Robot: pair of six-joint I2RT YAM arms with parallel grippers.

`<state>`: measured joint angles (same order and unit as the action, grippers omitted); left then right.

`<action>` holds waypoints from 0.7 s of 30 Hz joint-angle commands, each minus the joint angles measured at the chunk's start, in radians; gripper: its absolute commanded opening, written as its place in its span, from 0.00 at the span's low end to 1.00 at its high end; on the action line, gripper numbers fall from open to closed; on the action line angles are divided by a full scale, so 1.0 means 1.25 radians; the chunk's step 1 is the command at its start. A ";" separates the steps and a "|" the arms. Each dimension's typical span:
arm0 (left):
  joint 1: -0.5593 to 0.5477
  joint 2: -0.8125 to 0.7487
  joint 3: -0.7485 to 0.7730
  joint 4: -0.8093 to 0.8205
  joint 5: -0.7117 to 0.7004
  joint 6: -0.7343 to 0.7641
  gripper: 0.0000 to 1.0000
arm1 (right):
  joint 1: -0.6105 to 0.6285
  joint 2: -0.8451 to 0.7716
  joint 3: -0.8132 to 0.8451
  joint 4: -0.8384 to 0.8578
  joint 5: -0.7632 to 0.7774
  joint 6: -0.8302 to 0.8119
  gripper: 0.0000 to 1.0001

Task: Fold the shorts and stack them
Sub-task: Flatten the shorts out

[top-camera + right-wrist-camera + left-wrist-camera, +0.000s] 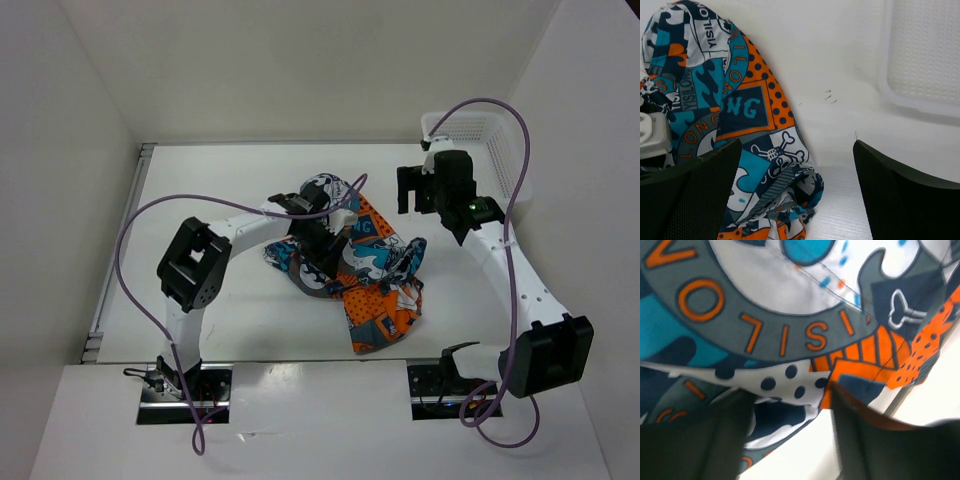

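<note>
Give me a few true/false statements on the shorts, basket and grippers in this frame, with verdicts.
1. The shorts lie crumpled, not folded. True.
2. The shorts are in the basket. False: they lie mid-table, apart from the basket.
3. The right gripper holds the shorts. False: its jaws are open and empty, off to the side of the shorts.
4. The left gripper is right at the shorts, jaws apart. True.
5. The basket sits at the far right corner of the table. True.
</note>
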<state>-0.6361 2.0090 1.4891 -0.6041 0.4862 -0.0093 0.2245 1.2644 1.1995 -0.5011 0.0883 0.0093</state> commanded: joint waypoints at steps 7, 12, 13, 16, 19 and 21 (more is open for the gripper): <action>-0.013 0.024 0.086 -0.011 0.069 0.007 0.00 | -0.004 0.002 -0.020 0.063 0.003 0.002 0.97; 0.029 -0.078 0.139 -0.091 -0.235 0.007 0.00 | -0.004 0.011 -0.020 0.072 0.003 0.010 0.97; 0.029 -0.145 0.126 -0.084 -0.332 0.007 0.00 | -0.004 0.011 -0.020 0.083 0.003 0.018 0.97; 0.002 -0.339 -0.067 -0.071 -0.586 0.007 0.00 | -0.004 0.049 -0.012 0.110 -0.016 0.026 0.97; -0.092 -0.543 -0.239 -0.154 -0.490 0.007 0.00 | 0.013 0.137 0.039 0.165 -0.036 0.017 0.97; -0.139 -0.592 -0.289 -0.154 -0.448 0.007 0.00 | 0.048 0.204 0.116 0.189 -0.027 -0.010 0.97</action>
<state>-0.7204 1.3315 1.2118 -0.7223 -0.0673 -0.0036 0.2375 1.4204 1.2350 -0.3931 0.0647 0.0250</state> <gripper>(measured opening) 0.003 0.965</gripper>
